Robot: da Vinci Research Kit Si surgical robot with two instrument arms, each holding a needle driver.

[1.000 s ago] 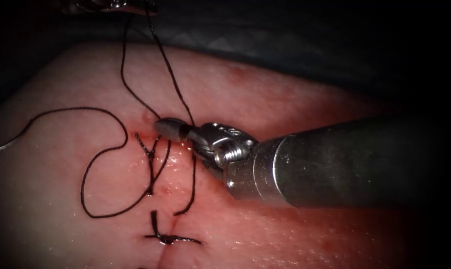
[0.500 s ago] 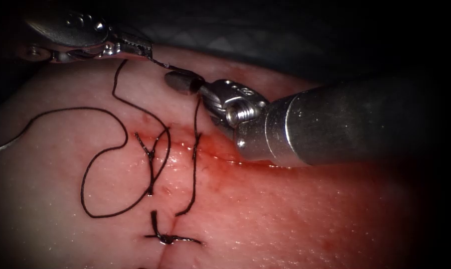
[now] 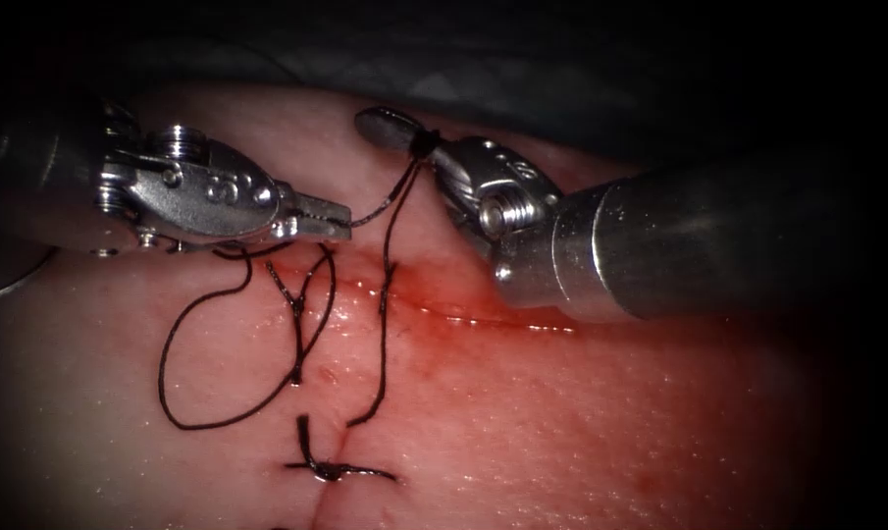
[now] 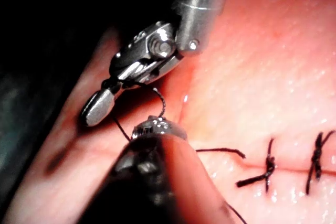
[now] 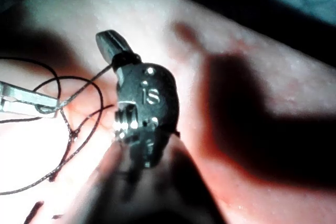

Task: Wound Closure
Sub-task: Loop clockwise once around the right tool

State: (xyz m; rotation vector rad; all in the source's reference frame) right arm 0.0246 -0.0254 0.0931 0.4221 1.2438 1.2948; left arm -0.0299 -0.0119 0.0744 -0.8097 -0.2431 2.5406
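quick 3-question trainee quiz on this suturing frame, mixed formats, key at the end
1. True or false: the left gripper is shut on the thread.
2. Multiple choice: the thread wraps around the right gripper:
A) at its shaft
B) near the base of its jaws
C) at its very tip
3. Fill in: the finished stitch with short cut ends lies ___ the open cut in the endoscope view.

Key:
1. True. The thread runs from its tip towards the right gripper.
2. B. A dark loop sits there.
3. Below, on the tissue.
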